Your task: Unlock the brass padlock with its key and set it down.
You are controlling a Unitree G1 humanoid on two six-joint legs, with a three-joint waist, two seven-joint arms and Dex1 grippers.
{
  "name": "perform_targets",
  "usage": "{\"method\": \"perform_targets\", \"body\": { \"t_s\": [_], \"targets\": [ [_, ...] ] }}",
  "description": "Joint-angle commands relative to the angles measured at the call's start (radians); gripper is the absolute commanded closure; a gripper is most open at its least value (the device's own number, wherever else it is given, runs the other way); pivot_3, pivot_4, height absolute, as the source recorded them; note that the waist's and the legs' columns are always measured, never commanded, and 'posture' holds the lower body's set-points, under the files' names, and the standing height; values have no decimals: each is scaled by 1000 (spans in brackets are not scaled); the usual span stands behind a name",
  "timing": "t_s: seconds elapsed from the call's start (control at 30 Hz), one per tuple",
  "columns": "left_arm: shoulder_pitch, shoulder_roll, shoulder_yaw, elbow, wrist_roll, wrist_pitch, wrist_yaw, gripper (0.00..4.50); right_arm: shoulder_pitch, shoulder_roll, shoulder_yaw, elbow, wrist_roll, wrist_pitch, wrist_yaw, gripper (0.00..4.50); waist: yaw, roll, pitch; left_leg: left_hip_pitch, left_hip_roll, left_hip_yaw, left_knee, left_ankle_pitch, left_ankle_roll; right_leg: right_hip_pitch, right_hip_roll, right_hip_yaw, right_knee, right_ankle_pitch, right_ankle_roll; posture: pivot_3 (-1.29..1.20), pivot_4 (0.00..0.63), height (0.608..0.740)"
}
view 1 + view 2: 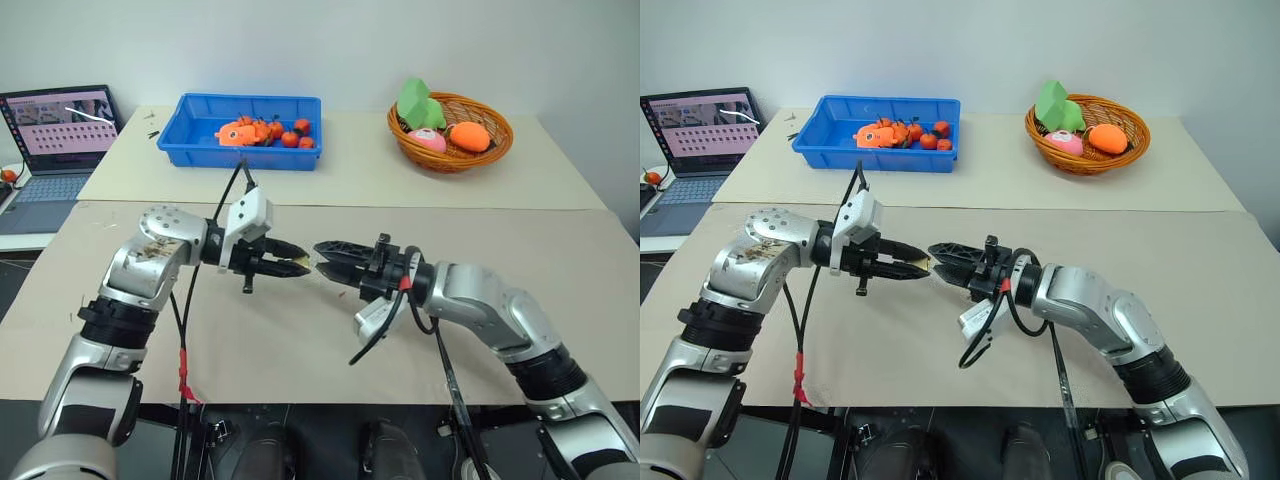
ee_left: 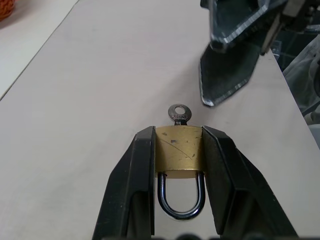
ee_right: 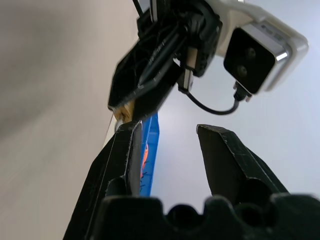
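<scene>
Two beige tabletops (image 1: 330,340) meet; laptop (image 1: 60,150) apparently beyond left edge.

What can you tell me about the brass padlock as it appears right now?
The brass padlock is a small squarish gold-yellow metal body, lightly scratched, with a dark silvery shackle that looks closed. The left gripper clamps its two sides above the table. The key sits in its keyhole, ring head out. The open right gripper is just short of it.
</scene>
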Motion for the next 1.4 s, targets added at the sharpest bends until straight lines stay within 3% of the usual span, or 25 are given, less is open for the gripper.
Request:
{"method": "perform_targets", "body": {
  "t_s": [0.03, 1.13, 1.17, 1.2, 1.33, 1.4],
  "targets": [
    [-12, 17, 28, -37, -17, 9, 0, 3646, 12, -12, -26, -1, -9, -19, -33, 2290, 0, 0, 0, 0, 0, 0, 0, 0, 0, 0, 0, 0, 0, 0, 0, 0, 150, 684],
    [-30, -6, 26, -68, -61, 59, 18, 3646, -4, 17, -3, 51, -65, -36, -78, 2290, -1, 0, 0, 0, 0, 0, 0, 0, 0, 0, 0, 0, 0, 0, 0, 0, 150, 684],
    [-30, -6, 26, -68, -61, 60, 18, 3646, -4, 19, -3, 51, -66, -36, -77, 2798, -1, 0, 0, 0, 0, 0, 0, 0, 0, 0, 0, 0, 0, 0, 0, 0, 150, 684],
    [-30, -5, 26, -68, -60, 59, 19, 3646, -4, 21, -2, 50, -66, -36, -76, 2929, -1, 0, 0, 0, 0, 0, 0, 0, 0, 0, 0, 0, 0, 0, 0, 0, 150, 684],
    [-30, -6, 26, -68, -60, 60, 21, 3646, -3, 23, -2, 49, -68, -37, -77, 4337, -1, 0, 0, 0, 0, 0, 0, 0, 0, 0, 0, 0, 0, 0, 0, 0, 150, 684],
    [-30, -6, 25, -68, -60, 60, 21, 3646, -3, 24, -2, 49, -68, -36, -77, 4482, -1, 0, 0, 0, 0, 0, 0, 0, 0, 0, 0, 0, 0, 0, 0, 0, 150, 684]
  ]
}}
